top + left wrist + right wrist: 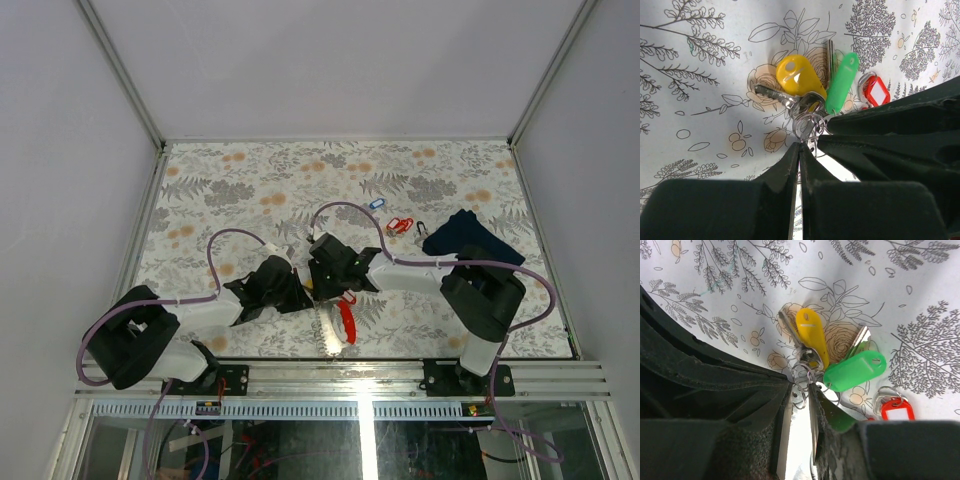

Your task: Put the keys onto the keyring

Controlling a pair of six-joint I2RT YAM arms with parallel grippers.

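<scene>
**Ana:** Floral tablecloth [250,190] all over, busy with leaves. Where is the keyring?

**Ben:** Dead centre, low on the cloth. The keyring [807,125] sits right at the meeting point of both arms. A yellow-tagged key [797,75] and a green-tagged key [842,82] fan out from it and look threaded on. A red-tagged key [876,94] lies just beside the green one on its own small loop. I cannot tell whether it is joined.

**Ana:** And the grippers?

**Ben:** The left gripper [800,150] is pinched fully closed, its tips touching the ring's lower edge. The ring's thin wire looks caught in it. The right gripper [800,390] has its jaws a slit apart and seems to straddle the ring's wire.

**Ana:** What else is out there?

**Ben:** A blue-tagged key [376,203] and more red tags [400,225] lie well apart further back, right of centre, near the navy cloth [470,240].

**Ana:** What could go wrong?

**Ben:** The hold is thin, so a twist could let the ring slip and spring flat. The fingertips are crowded nose to nose, and any sideways move risks a knock. Fetching a loose key means freeing one arm, and the hanging tags could then swing and tangle.
</scene>
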